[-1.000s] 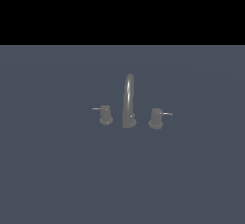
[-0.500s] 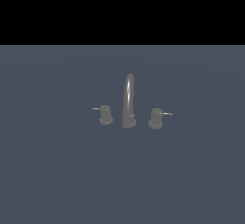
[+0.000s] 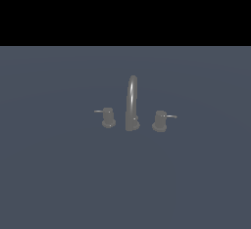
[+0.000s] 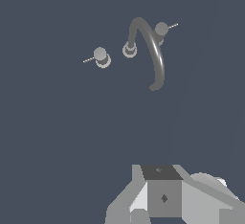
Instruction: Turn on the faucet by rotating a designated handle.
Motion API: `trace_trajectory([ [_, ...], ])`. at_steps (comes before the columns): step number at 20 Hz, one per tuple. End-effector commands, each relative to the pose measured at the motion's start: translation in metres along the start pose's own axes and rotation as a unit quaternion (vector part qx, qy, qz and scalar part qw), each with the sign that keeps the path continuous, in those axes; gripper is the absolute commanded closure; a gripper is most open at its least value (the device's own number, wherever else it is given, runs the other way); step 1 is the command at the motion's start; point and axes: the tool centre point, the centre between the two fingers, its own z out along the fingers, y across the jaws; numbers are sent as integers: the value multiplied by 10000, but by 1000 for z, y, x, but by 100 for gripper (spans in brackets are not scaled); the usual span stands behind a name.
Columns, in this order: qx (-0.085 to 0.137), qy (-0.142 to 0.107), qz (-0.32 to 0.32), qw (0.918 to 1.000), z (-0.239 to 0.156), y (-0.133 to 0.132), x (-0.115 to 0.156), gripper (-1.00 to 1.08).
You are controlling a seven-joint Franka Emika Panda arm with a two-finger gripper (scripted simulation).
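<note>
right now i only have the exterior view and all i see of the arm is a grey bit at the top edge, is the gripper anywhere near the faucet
Observer: No. In the wrist view the gripper looks down on the faucet from far off, touching nothing.
Operator: the handle on the exterior view's left, does the spout block it from up there
Observer: No. That handle shows whole, clear of the spout. The spout crosses only the other handle.
Operator: jaws open
Observer: Cannot tell. The wrist view shows only the gripper's body, not its fingertips.
</note>
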Motion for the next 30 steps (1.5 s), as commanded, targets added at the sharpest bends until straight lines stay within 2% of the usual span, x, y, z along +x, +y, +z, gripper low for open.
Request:
trace_trajectory([
  [1,8,-3,282,9996,14,-11,4,108],
  [7,22,-12,924,9957,47,-35,18,108],
  [14,39,-22,1628,9866,82,-60,36,108],
  [22,55,-32,2350,9720,119,-83,59,108],
  [30,61,-35,3002,9538,153,-100,83,108],
])
